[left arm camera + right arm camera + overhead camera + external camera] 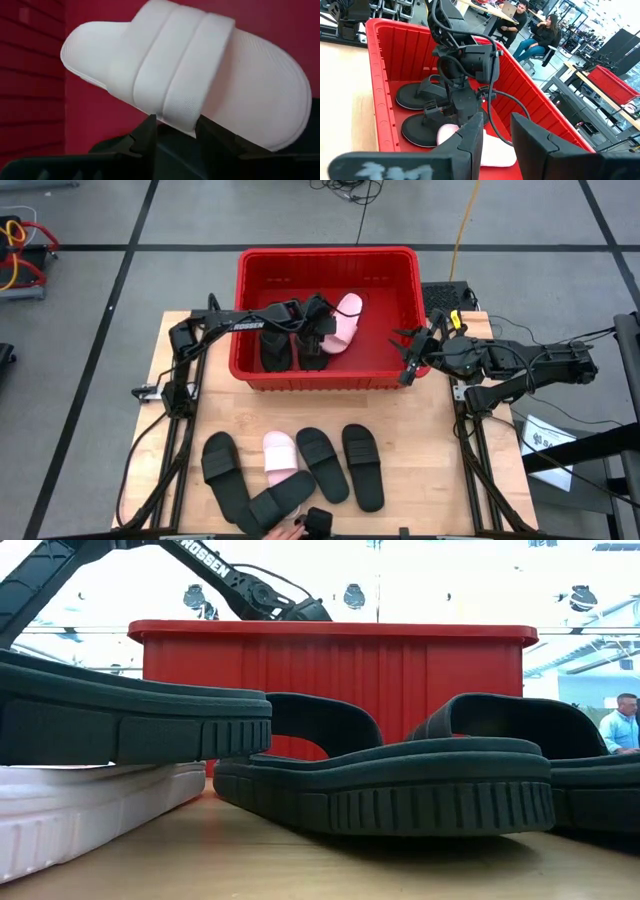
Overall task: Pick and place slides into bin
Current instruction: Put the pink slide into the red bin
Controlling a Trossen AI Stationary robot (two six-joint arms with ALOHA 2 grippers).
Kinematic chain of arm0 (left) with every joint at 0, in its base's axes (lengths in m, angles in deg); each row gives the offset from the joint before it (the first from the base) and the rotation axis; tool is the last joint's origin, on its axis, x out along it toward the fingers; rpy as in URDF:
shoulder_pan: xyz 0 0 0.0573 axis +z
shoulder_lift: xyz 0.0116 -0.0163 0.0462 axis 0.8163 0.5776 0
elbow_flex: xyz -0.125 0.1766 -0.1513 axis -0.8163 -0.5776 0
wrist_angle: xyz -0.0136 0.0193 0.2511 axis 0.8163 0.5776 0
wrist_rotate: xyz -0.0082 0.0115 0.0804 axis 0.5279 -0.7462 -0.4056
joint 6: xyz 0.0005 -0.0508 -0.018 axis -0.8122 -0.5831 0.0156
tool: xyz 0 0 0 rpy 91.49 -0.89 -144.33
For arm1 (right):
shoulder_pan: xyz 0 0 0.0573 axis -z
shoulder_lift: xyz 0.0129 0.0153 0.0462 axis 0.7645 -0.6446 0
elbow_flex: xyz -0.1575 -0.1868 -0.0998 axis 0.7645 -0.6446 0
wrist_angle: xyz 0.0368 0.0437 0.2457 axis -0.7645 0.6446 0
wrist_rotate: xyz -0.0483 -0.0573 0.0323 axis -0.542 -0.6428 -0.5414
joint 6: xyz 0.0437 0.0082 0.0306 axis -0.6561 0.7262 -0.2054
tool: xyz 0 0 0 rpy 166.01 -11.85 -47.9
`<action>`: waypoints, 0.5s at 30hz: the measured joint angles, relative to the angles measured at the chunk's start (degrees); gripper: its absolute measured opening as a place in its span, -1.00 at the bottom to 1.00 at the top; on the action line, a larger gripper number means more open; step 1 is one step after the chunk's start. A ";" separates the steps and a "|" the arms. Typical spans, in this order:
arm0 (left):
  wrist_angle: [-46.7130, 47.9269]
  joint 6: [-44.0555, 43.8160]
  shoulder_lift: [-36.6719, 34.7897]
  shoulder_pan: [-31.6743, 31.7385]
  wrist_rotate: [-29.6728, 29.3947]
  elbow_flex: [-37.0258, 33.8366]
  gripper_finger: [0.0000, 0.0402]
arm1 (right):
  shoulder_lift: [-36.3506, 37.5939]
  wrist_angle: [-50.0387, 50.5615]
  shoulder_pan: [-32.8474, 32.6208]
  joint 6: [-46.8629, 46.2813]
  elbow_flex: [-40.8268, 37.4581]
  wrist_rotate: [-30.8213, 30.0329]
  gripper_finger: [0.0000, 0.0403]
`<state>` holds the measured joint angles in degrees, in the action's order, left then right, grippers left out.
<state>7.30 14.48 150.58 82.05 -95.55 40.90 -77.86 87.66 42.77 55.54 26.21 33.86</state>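
The red bin (330, 260) stands at the table's far middle (330, 670). Two black slides (290, 345) lie on its floor. My left gripper (322, 323) reaches in from the left, shut on a pink slide (346, 320), which fills the left wrist view (200, 75). My right gripper (408, 360) hangs open and empty over the bin's right wall, seen also in its own wrist view (497, 135). Near the front edge, several black slides (340, 465) and one pink slide (281, 455) lie on the table, one black slide on top of the pink one. My left gripper pinches the pink slide's strap at its edge (175, 117) between its two fingers (146, 131). The fingers slant down from the table's left. The slide sits tilted inside the bin, sole toward the far right. Whether its lower end touches the bin floor, I cannot tell.
The bin's walls close in around my left arm. In the low view, black slides (400, 780) and a pale one (90, 810) fill the foreground. What looks like a hand (285, 530) shows at the near edge. People sit beyond the table (520, 20).
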 joint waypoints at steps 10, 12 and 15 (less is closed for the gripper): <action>-8.69 -2.96 0.34 -0.03 -2.73 0.00 -0.37 | 0.00 0.00 0.00 0.00 0.00 -0.20 -0.56; -9.65 -2.99 0.37 0.02 -2.73 0.00 -0.37 | 0.00 0.00 0.02 0.00 -0.01 -0.21 -0.56; -10.36 -3.71 0.37 0.01 -2.71 0.00 -0.41 | 0.00 0.00 0.02 0.00 -0.02 -0.22 -0.56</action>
<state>-3.06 10.77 150.95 82.06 -98.26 40.90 -77.86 87.66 42.79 55.54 26.19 33.65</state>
